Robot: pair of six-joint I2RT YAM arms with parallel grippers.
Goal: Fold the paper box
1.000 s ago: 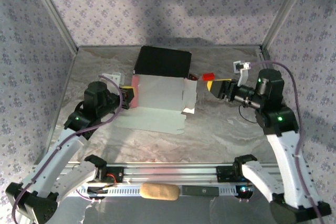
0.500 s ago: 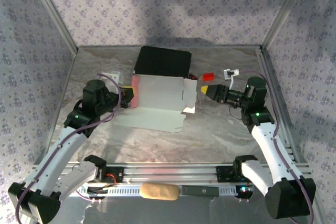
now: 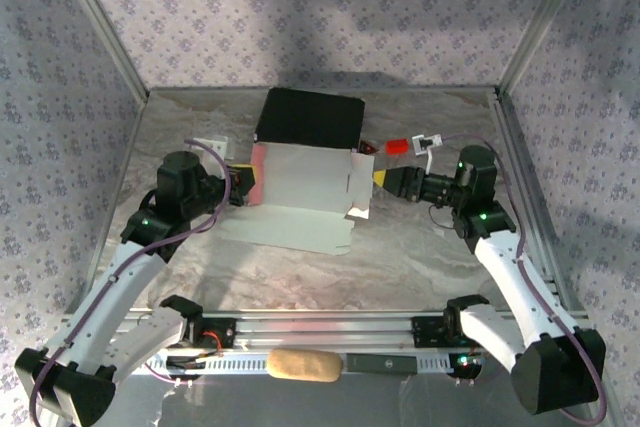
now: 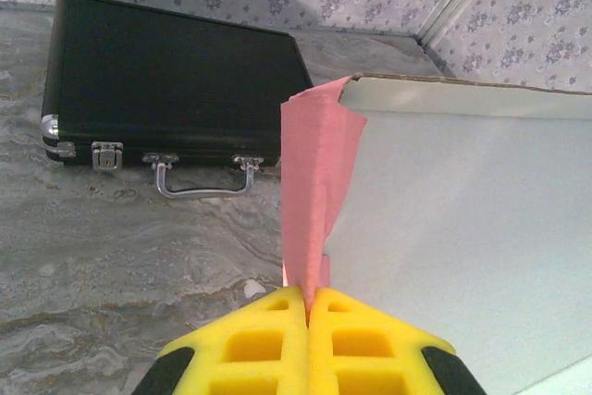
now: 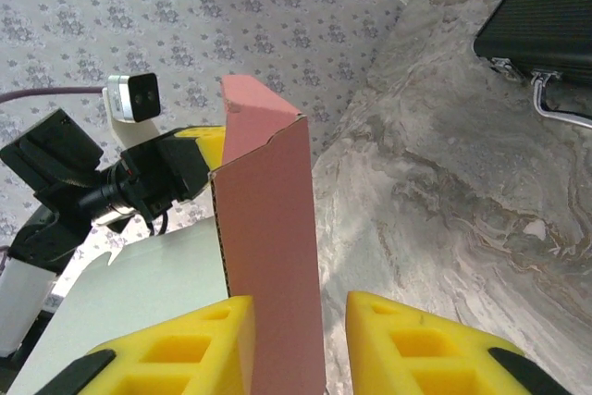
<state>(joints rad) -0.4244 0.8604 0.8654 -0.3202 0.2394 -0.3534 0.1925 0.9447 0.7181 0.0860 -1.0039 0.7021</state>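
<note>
The paper box (image 3: 300,192) lies half-folded mid-table, pale inside with pink edges. My left gripper (image 3: 243,185) is at its left end, shut on a pink flap. In the left wrist view the yellow fingertips (image 4: 308,298) pinch that pink flap (image 4: 314,182), with the pale panel (image 4: 462,219) to the right. My right gripper (image 3: 381,179) is at the box's right end, open. In the right wrist view its fingers (image 5: 298,307) straddle an upright pink flap (image 5: 268,228), which rests against the left finger (image 5: 199,335) with a gap to the right one.
A black hard case (image 3: 310,115) with metal latches (image 4: 106,154) lies just behind the box. A tiny red block (image 3: 397,146) sits right of it. Patterned walls close in the table on three sides. A tan object (image 3: 303,365) rests on the front rail.
My right arm has swung left and lower, bringing its open gripper up to the box's right flap. The left gripper and the box have stayed put.
</note>
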